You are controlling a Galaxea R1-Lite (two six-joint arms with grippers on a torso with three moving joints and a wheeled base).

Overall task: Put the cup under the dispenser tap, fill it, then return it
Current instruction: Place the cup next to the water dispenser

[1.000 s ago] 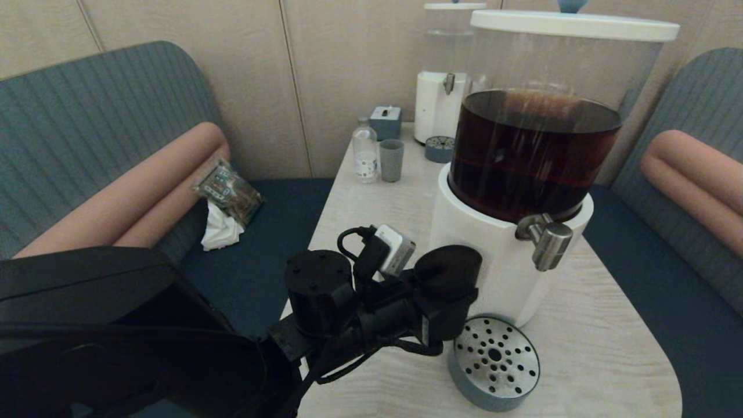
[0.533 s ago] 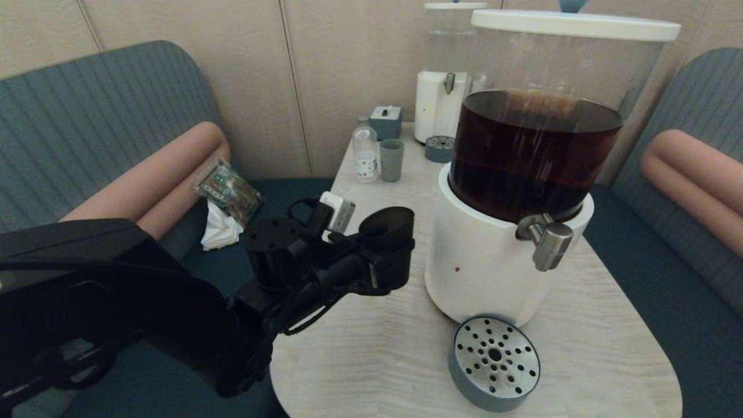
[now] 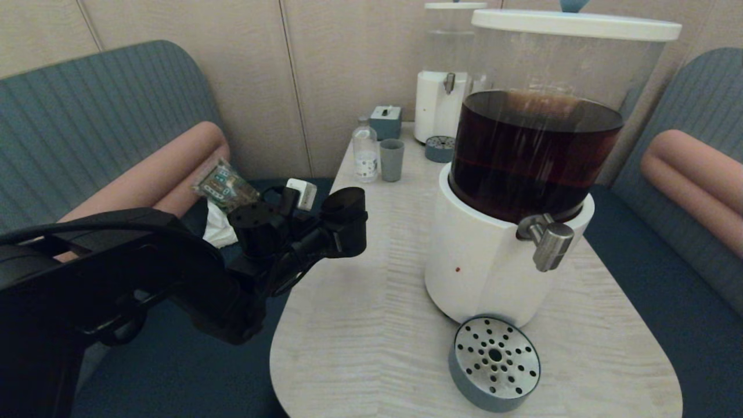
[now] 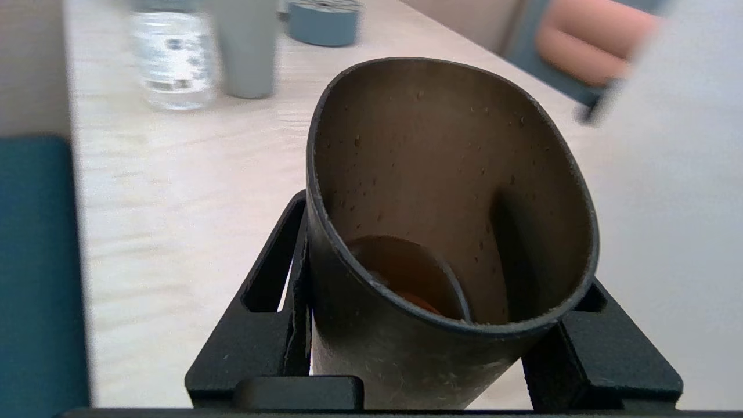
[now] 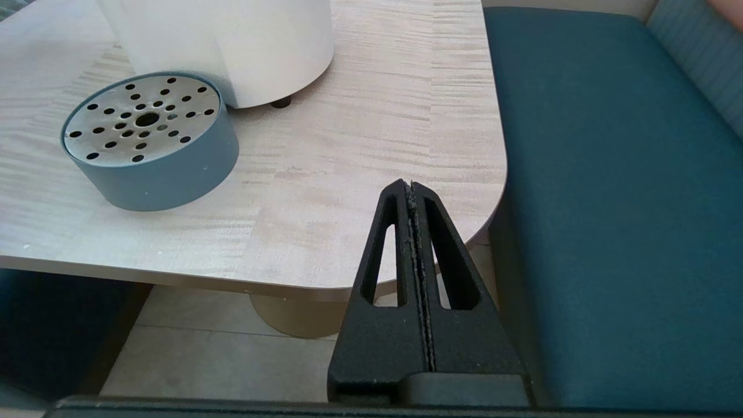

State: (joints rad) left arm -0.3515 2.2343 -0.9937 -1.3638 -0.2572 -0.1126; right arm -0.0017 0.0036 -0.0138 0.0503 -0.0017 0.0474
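My left gripper (image 3: 347, 232) is shut on the black-brown cup (image 3: 347, 223), holding it above the table's left edge, well left of the big dispenser (image 3: 522, 174). In the left wrist view the cup (image 4: 447, 232) sits tilted between the fingers (image 4: 273, 302), with a little brown liquid at its bottom. The steel dispenser tap (image 3: 548, 241) juts out above the round perforated drip tray (image 3: 494, 363). My right gripper (image 5: 411, 191) is shut and empty, parked off the table's near right corner; it is out of the head view.
At the table's far end stand a paler grey-blue tumbler (image 3: 392, 159), a small clear bottle (image 3: 365, 151), a tissue box (image 3: 385, 121) and a smaller clear-liquid dispenser (image 3: 444, 87) with its own drip tray (image 3: 439, 148). Blue benches flank the table (image 3: 371, 325); a packet (image 3: 226, 186) lies on the left bench.
My left arm has carried the cup away from beside the drip tray, moving it left and toward the table's far end. The right arm has not moved.
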